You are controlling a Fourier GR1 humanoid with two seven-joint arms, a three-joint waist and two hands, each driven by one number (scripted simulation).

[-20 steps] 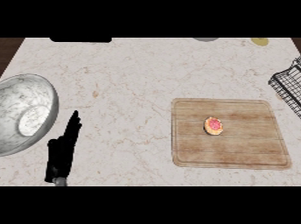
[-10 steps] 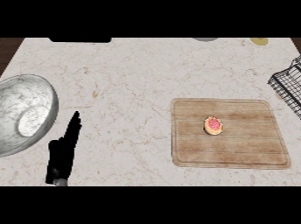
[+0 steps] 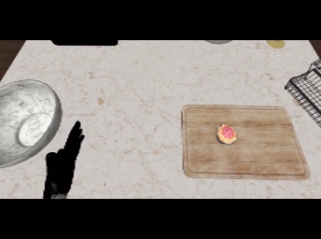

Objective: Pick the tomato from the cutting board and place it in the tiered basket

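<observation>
A small tomato (image 3: pixel 226 133), red with an orange rim, lies near the middle of the wooden cutting board (image 3: pixel 260 158) on the right half of the counter. The black wire tiered basket (image 3: pixel 316 97) shows partly at the right edge, beyond the board's far right corner. My left hand (image 3: pixel 62 167) rests at the lower left with straight fingers pointing up, well left of the board and holding nothing. My right hand does not show.
A large marbled grey bowl (image 3: pixel 5 112) stands at the left edge, just beside my left hand. A black object (image 3: pixel 85 42), a grey item (image 3: pixel 218 41) and a yellow item (image 3: pixel 275 44) sit along the counter's far edge.
</observation>
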